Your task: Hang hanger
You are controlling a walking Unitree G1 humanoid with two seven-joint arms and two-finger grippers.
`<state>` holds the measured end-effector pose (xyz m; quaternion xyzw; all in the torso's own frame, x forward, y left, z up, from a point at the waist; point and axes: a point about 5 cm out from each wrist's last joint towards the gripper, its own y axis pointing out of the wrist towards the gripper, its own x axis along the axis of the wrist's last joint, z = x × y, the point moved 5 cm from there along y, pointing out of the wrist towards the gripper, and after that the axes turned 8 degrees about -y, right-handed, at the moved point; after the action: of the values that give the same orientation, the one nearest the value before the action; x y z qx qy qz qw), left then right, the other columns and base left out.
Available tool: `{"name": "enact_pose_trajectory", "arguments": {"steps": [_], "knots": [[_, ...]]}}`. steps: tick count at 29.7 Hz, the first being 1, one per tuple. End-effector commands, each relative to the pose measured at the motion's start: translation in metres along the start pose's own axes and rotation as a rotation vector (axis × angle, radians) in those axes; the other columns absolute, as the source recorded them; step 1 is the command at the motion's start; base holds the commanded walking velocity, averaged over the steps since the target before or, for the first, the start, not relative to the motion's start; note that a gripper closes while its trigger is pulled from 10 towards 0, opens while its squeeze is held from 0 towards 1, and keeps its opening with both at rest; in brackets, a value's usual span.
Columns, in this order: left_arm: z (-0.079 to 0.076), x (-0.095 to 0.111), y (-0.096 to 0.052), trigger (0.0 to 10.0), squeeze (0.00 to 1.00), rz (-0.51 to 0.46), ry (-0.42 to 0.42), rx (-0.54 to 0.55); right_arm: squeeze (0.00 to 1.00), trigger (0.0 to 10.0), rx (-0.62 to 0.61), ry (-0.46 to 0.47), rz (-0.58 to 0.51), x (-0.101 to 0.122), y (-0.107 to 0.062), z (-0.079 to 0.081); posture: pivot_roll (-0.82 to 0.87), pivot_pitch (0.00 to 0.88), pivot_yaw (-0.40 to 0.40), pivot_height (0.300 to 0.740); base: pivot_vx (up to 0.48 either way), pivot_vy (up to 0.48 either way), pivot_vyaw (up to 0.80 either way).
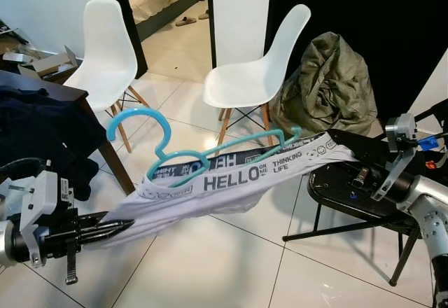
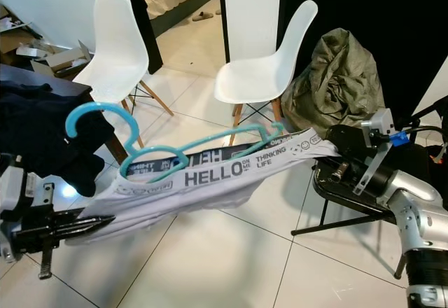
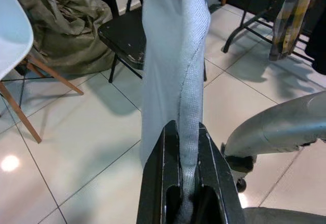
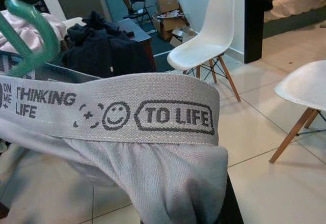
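The hanger (image 1: 183, 155), a turquoise plastic one, sat threaded inside the waistband of grey underwear (image 1: 231, 182) that hung stretched above the tiled floor (image 1: 231, 266), its hook standing up near the dark bench (image 1: 42, 122) heaped with dark clothes (image 2: 42, 136). The left end effector (image 1: 115, 229) reached in low from the left, arm nearly level, fingers pinched shut on the garment's lower edge; the left wrist view showed the fabric squeezed between both black fingers (image 3: 165, 183), a detail the head views blurred. Behind the garment stood two white chairs (image 1: 105, 49). The right end effector (image 1: 344, 142) came in from the right over a black stool (image 1: 357, 185), forearm bent upward; the waistband wrapped over it, and I could not tell whether it was clamped. The right wrist view alone read "TO LIFE" beside a smiley.
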<state>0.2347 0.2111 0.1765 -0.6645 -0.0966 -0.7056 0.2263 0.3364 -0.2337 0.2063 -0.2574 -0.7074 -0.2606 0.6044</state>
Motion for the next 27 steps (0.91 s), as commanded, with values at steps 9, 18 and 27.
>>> {"name": "enact_pose_trajectory", "arguments": {"steps": [9, 18, 27], "knots": [[-0.014, -0.017, 0.001, 10.0, 0.00, 0.069, -0.053, -0.058, 0.00, 0.0, 0.007, -0.155, -0.019, 0.037, 0.000, -0.015, 0.02, 0.108, 0.046, 0.740, 0.000, 0.000, 0.00], [-0.017, -0.022, 0.008, 10.0, 0.00, 0.065, -0.058, -0.063, 0.00, 0.0, 0.236, -0.377, -0.045, 0.092, 0.016, 0.015, 0.01, 0.100, 0.046, 0.740, 0.000, 0.000, 0.00], [-0.006, -0.023, 0.016, 10.0, 0.00, 0.041, -0.031, 0.013, 0.00, 0.0, 0.339, -0.449, -0.046, 0.101, 0.023, 0.038, 0.01, 0.096, 0.047, 0.740, 0.000, 0.000, 0.00]]}}
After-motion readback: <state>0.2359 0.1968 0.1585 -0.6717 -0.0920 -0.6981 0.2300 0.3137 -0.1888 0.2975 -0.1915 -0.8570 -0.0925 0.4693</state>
